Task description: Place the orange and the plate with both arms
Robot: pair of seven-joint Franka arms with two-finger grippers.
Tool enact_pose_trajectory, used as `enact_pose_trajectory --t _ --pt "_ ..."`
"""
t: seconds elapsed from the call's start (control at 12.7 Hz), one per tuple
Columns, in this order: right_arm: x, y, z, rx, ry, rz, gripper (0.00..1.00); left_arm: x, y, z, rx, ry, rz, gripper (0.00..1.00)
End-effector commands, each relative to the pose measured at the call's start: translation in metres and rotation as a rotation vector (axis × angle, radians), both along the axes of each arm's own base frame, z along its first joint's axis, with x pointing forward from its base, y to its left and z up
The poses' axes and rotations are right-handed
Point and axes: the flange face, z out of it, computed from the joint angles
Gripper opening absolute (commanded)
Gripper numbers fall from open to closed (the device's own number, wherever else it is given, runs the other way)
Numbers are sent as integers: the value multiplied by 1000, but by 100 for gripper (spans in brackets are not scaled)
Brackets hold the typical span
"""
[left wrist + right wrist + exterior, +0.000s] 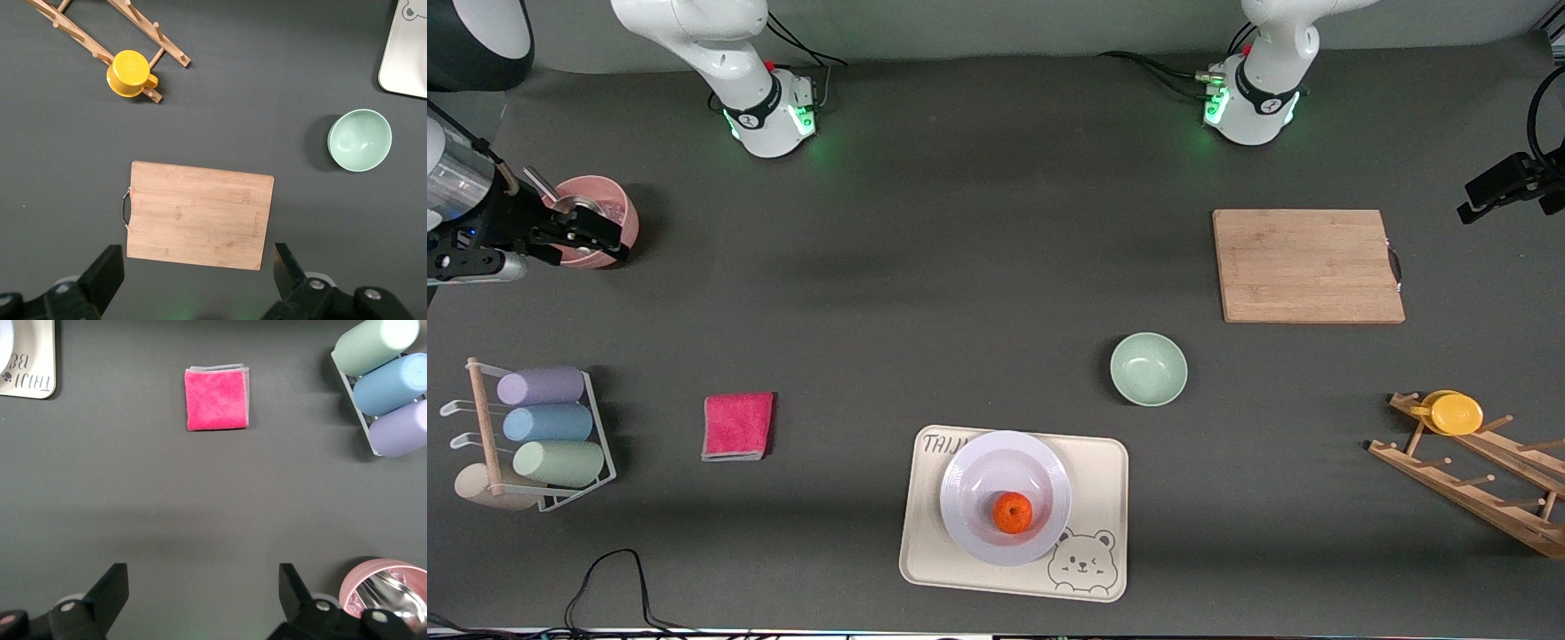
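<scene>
front view: one orange (1013, 513) lies in one plate (1005, 497), at about six o'clock of the plate's middle, and the plate sits on one tray (930, 551) near the camera edge of the table. that is how the task would leave them, so this fits either a job done or one where the pair is yet to go elsewhere; i cannot judge which, so i bid no move. also here: one green bowl (1148, 369) at two o'clock from the tray, one board (1307, 265), one red cloth (737, 426), one pink bowl (596, 221), four cups (551, 424) in one wire rack, one yellow cup (1455, 412) on one peg rack (1476, 484). both arms wait, raised at the table's ends.

left wrist view: the left gripper (195, 283) hangs over the board, fingers wide apart, holding nothing.

right wrist view: the right gripper (203, 600) hangs over bare table, cloth at twelve o'clock, fingers wide apart, holding nothing.
</scene>
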Motion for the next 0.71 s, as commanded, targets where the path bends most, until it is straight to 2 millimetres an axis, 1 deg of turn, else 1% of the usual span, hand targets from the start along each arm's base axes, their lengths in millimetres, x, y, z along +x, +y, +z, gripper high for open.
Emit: enact_pose_trajectory --t 0.0,0.24,0.39,0.55,0.63 --pt "-9 -7 6 -5 -13 19 100 1 -1 6 0 8 -6 100" --pt "-7 -1 9 -4 -19 29 100 3 -1 4 6 10 -1 100" --pt "-6 7 12 -2 -17 44 100 5 -3 2 7 9 10 100" --pt "-7 8 12 0 -10 47 100 5 -3 2 7 8 8 100" --pt "-7 8 15 0 -14 47 100 6 -4 2 7 8 7 100"
